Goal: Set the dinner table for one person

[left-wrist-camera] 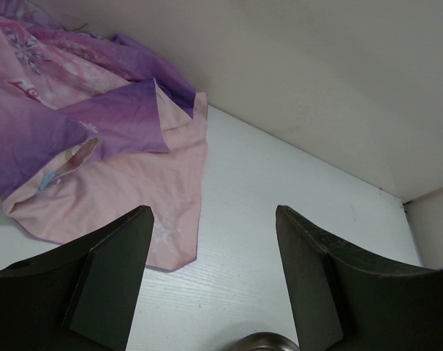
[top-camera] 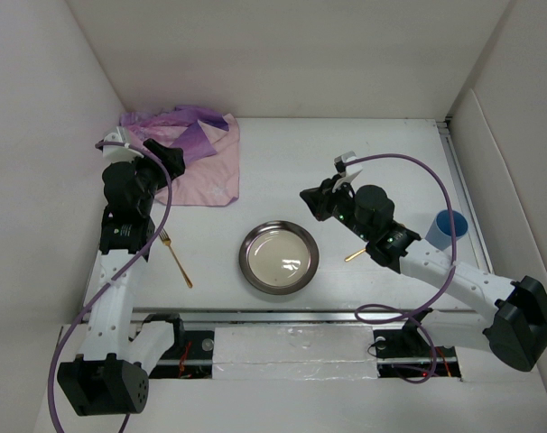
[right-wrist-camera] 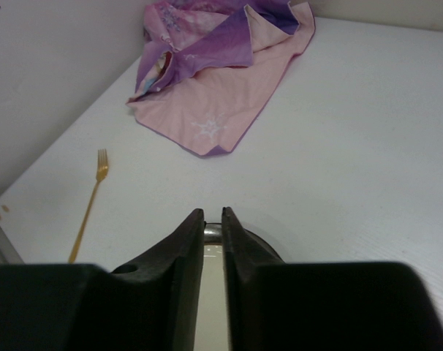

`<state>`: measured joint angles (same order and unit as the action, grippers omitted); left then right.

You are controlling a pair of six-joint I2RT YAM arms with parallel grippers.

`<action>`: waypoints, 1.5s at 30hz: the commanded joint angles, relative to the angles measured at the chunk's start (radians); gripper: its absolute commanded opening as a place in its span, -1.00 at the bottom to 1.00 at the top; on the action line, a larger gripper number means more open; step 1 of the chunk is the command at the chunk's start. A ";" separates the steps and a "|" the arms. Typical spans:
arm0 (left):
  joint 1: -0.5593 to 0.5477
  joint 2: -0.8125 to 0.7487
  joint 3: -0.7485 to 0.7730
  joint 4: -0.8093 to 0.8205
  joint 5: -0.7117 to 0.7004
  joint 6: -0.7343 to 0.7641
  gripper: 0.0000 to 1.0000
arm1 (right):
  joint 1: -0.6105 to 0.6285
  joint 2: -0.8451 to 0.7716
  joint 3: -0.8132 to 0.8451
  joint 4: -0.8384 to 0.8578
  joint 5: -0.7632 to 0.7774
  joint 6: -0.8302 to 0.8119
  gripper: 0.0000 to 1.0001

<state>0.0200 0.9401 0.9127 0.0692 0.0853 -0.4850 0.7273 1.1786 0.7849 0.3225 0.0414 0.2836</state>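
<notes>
The white dinner table (top-camera: 346,153) holds a round metal plate (top-camera: 278,257) near its front middle. A gold fork (top-camera: 176,259) lies left of the plate, apart from it. My left gripper (top-camera: 168,157) is open and empty, held over the near edge of the purple-pink cloth (top-camera: 197,158); in the left wrist view (left-wrist-camera: 214,252) bare tabletop shows between its fingers. My right gripper (top-camera: 314,204) is shut and empty, up and to the right of the plate. In the right wrist view (right-wrist-camera: 213,213) the plate rim (right-wrist-camera: 262,247) shows just behind it.
A blue cup (top-camera: 447,227) stands at the right, by the metal rail (top-camera: 451,167). A short gold utensil end (top-camera: 355,255) sticks out from under my right arm. The cloth (right-wrist-camera: 221,73) lies crumpled at the back left corner. White walls enclose the table.
</notes>
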 commanded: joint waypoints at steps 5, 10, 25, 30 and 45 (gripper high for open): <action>0.005 0.185 0.142 0.052 -0.109 0.065 -0.22 | -0.002 -0.001 0.005 0.064 -0.020 -0.001 -1.00; -0.015 0.585 0.464 -0.066 -0.292 0.166 -1.00 | -0.002 0.016 0.011 0.052 -0.012 -0.004 -1.00; 0.023 1.135 0.978 -0.351 -0.440 0.264 0.37 | -0.002 0.095 0.033 0.058 -0.025 -0.021 0.09; 0.023 1.268 1.106 -0.420 -0.437 0.281 0.33 | 0.007 0.118 0.056 0.030 -0.021 -0.027 0.10; 0.023 1.200 0.979 -0.437 -0.375 0.257 0.16 | 0.017 0.165 0.077 0.018 -0.018 -0.021 0.09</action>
<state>0.0410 2.2791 1.9060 -0.3874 -0.3042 -0.2203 0.7349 1.3380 0.8165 0.3145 0.0254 0.2756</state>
